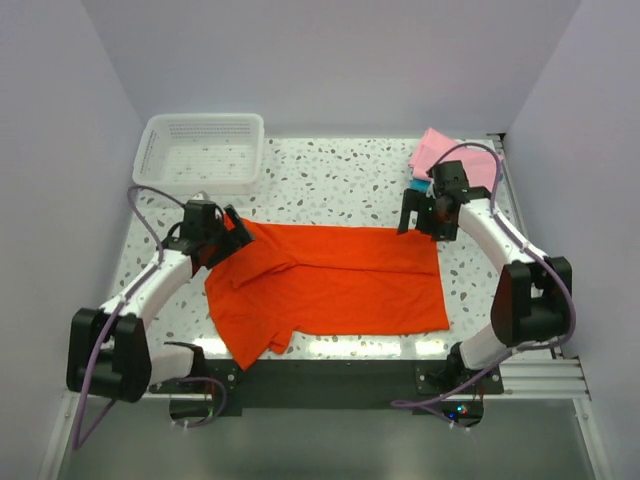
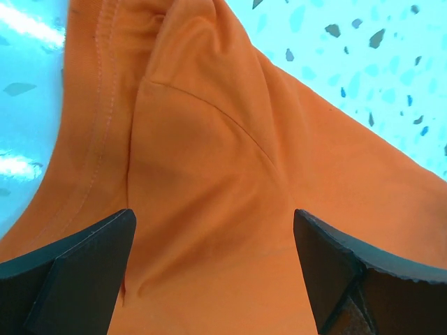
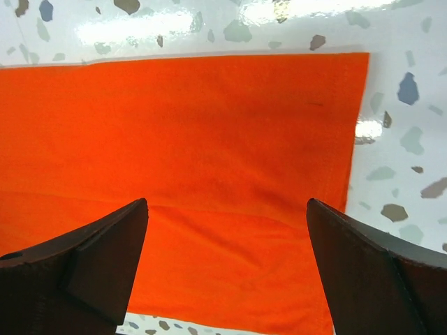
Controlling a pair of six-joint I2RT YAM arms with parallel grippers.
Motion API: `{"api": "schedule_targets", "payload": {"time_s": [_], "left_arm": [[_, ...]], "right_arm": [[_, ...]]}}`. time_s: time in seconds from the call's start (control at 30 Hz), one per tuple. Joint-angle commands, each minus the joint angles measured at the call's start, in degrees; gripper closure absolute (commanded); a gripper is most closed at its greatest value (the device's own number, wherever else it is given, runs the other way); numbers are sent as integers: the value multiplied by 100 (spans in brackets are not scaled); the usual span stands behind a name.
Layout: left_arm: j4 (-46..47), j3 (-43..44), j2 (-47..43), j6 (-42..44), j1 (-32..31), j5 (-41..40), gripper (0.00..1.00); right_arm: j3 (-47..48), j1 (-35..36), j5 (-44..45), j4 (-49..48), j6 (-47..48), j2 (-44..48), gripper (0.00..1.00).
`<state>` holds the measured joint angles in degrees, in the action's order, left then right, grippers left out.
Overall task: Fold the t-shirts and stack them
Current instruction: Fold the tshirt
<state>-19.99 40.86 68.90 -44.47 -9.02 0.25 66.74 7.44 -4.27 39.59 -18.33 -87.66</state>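
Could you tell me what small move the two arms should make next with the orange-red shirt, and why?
Probably lift both straight up, clear of the cloth. The left tool and right tool stand open over the far edge of the orange-red shirt, gripping nothing, and the shirt lies on the table. Sideways motion this low might drag the fold.

The orange-red t-shirt (image 1: pixel 335 285) is soft matt cloth, smooth, with stitched seams and a stitched hem. The table (image 1: pixel 340 180) under it is glossy, white and speckled like stone, and it mirrors the lights. Behind the shirt's left corner the basket (image 1: pixel 203 150) is white plastic mesh. Behind its right corner the pink t-shirt (image 1: pixel 440 150) is matt cloth.
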Motion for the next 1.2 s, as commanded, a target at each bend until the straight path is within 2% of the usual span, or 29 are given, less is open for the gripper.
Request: {"api": "schedule_targets", "payload": {"time_s": [0.0,0.13,0.43,0.73,1.17], "left_arm": [[786,369,579,254,40,300,0],[900,563,1325,342,40,195,0],[918,677,2293,316,40,72,0],[1076,686,2645,220,-135,186,0],[865,1257,3182,52,-294,-183,0]], "right_arm": [[216,73,-91,-435,84,-470,1],[261,64,84,-540,14,-980,1],[234,-67,743,-848,-259,-1956,1],[129,-480,1043,-936,-277,-2238,1],[735,-727,893,-892,-110,-2783,1]]}}
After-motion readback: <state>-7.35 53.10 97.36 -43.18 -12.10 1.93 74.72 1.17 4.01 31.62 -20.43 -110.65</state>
